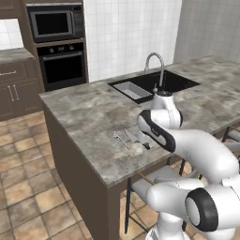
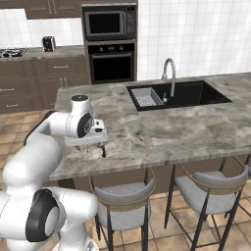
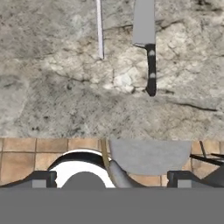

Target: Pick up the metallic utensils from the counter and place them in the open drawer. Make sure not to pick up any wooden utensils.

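Two metallic utensils lie side by side on the marbled counter (image 1: 84,108) near its front edge. One is a slim silver fork (image 1: 121,139) (image 3: 99,28). The other is a knife (image 1: 137,138) (image 3: 148,52) with a broad silver blade and a black handle. In the hand view the knife's handle points toward my gripper (image 3: 113,179), which hangs open and empty above the counter's front edge, short of both utensils. From the right base view my gripper (image 2: 92,148) sits low over the counter (image 2: 196,127), pointing down. The open drawer is out of view, but a wooden utensil lies on the counter to the right of my gripper.
A black sink (image 1: 154,84) with a curved steel faucet (image 1: 157,63) is set into the counter's far side. Grey stools (image 2: 122,198) (image 2: 208,188) stand under the front overhang. An oven and microwave column (image 1: 58,47) lines the back wall, across a tiled floor.
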Controlling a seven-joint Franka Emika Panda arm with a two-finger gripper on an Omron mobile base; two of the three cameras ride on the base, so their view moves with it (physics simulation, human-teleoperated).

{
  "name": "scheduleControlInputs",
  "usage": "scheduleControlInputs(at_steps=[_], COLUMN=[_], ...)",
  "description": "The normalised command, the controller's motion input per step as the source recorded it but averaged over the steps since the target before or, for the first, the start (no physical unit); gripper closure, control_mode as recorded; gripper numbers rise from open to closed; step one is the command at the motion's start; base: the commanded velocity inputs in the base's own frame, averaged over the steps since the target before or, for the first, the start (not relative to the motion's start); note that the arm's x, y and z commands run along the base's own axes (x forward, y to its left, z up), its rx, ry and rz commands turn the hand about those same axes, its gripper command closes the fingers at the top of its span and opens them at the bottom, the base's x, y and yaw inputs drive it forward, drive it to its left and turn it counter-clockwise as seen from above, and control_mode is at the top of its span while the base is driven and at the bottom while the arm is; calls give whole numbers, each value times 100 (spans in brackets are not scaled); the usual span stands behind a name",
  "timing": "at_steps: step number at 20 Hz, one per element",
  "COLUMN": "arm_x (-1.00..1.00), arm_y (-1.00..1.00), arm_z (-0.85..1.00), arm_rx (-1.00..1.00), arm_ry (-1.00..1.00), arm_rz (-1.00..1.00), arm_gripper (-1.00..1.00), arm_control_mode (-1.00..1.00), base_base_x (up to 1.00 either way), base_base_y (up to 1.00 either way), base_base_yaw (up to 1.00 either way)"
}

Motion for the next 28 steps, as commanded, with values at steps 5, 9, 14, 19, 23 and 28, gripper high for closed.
scheduleControlInputs(at_steps=[5, 9, 14, 19, 23, 28], arm_x=[30, 34, 40, 41, 39, 37], arm_y=[-24, -12, -3, 0, 0, 0], arm_z=[-49, -46, -41, -36, -28, -26], arm_rx=[0, 0, 0, 0, 0, 0], arm_ry=[0, 0, 0, 0, 0, 0], arm_rz=[12, 12, 10, 3, 0, 0], arm_gripper=[-100, -100, -100, -100, -100, -100], arm_control_mode=[-100, -100, -100, -100, -100, -100], base_base_x=[0, 0, 0, 0, 0, 0], base_base_y=[0, 0, 0, 0, 0, 0], base_base_yaw=[0, 0, 0, 0, 0, 0])
